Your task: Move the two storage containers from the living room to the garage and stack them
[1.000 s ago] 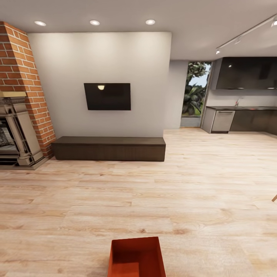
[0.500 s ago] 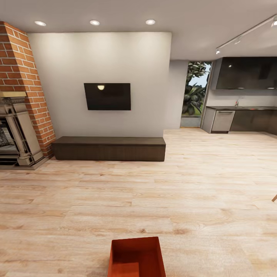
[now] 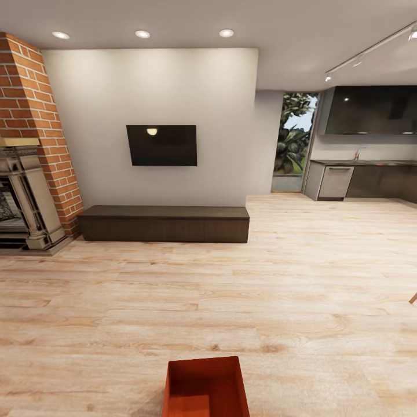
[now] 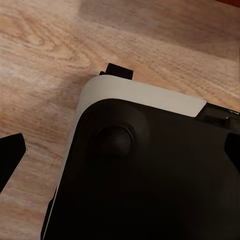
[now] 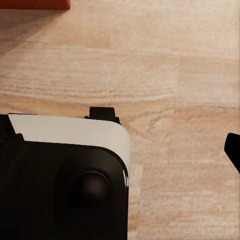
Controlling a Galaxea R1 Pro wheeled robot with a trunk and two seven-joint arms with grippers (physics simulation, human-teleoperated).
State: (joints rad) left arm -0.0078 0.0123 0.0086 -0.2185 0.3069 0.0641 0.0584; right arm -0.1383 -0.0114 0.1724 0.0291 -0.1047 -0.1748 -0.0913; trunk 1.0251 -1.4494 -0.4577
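Left gripper (image 4: 120, 145) and right gripper (image 5: 232, 150) hang over the robot's base (image 4: 150, 170), dark fingertips at the frame edges; neither wrist view settles how far the jaws are parted. Nothing has shifted over the last second, so no lift has begun. One storage container (image 3: 205, 387) sits on the living-room wood floor (image 3: 289, 301), directly ahead, an orange open-topped box.

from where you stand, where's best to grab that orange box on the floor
Probably by one of the thin upright side walls of the orange box, coming down from above so one finger slips inside and one stays outside. It sits open-topped and upright on the wood floor right in front of the robot, its rim exposed and nothing crowding it. Its near edge is cut off in the head view.
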